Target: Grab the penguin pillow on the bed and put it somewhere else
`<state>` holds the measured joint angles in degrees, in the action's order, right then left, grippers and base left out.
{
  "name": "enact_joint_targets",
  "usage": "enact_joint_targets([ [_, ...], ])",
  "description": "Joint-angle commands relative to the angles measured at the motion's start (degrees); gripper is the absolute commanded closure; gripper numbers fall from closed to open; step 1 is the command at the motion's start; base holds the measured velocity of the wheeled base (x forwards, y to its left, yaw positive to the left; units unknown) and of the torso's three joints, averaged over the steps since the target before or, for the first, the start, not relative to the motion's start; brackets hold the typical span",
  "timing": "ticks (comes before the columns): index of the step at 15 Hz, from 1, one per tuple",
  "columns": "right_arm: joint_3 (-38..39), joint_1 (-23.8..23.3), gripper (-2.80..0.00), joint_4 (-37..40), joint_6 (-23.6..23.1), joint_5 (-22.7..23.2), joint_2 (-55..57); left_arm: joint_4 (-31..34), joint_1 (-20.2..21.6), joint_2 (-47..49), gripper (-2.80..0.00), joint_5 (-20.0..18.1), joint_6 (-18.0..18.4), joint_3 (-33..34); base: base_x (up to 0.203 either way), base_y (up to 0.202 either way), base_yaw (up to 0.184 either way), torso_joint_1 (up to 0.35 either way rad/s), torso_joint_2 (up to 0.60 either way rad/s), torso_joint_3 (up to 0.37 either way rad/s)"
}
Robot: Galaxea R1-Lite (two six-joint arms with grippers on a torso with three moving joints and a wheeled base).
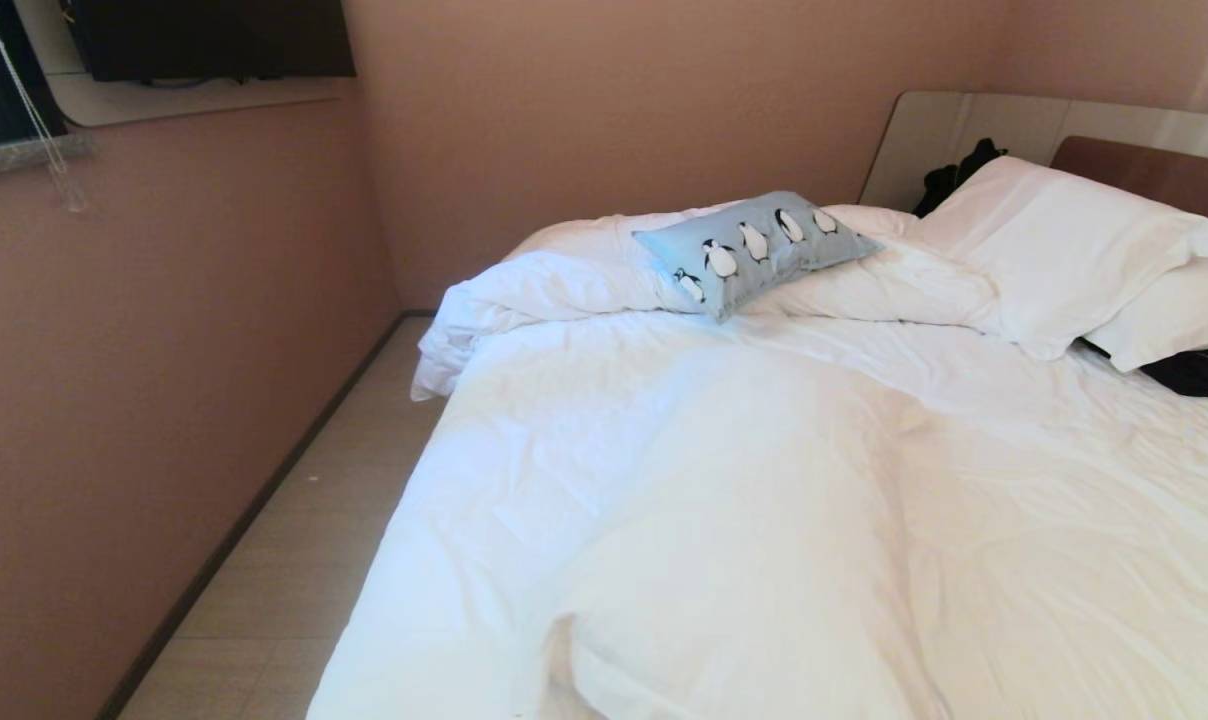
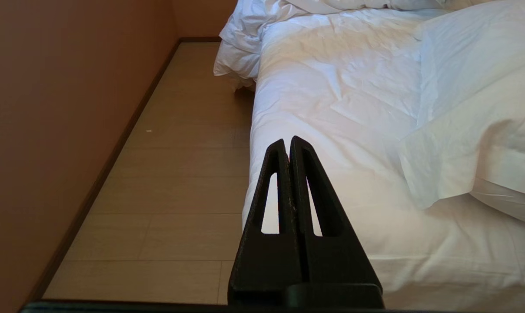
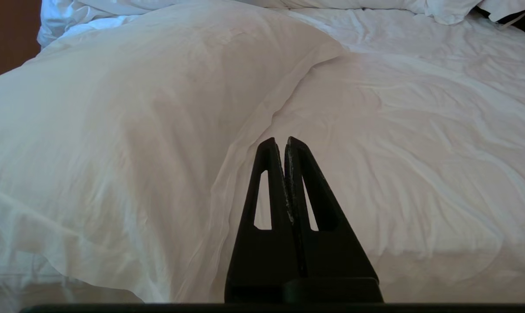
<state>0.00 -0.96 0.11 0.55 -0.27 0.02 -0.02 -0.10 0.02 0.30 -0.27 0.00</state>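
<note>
Head view gives me most of the bed (image 1: 764,500), and neither arm appears in it. Going left to right: the pink wall and a strip of floor (image 1: 294,560) run along the bed's left edge, then the rumpled duvet (image 1: 664,480), and the penguin pillow (image 1: 754,248) sits on the bunched-up fold of duvet toward the far side of the bed, closer to its left edge than its right. Further right, two white pillows (image 1: 1064,250) lie stacked against the headboard (image 1: 1144,165), well apart from my target.

My left gripper (image 2: 287,143) hangs over the bed's near left edge, fingers pressed together and empty. My right gripper (image 3: 279,143) hovers above the duvet on the near side, likewise clenched on nothing.

I judge the pillow light, soft and squashy, so it should fold under the jaws rather than slip. I would pinch the near corner or the near long edge, where the fabric stands free of the duvet. The risk is catching duvet cloth along with it; from here I cannot quite tell how deep the pillow sinks into that fold.
</note>
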Motion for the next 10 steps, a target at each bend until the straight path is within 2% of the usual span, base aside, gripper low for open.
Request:
enact_joint_targets([
  [1, 0.0, 0.0, 0.0, 0.0, 0.2, 0.0, 0.0, 0.0, 0.0, 0.0, 0.0, 0.1, 0.0, 0.1, 0.0, 0.0, 0.0, 0.0, 0.0, 0.0],
  [10, 0.0, 0.0, 0.0, 0.0, 0.2, 0.0, 0.0, -0.1, 0.0, 0.0, 0.0, 0.1, 0.0, 0.0, 0.0, 0.0, 0.0, 0.0, 0.0, 0.0],
])
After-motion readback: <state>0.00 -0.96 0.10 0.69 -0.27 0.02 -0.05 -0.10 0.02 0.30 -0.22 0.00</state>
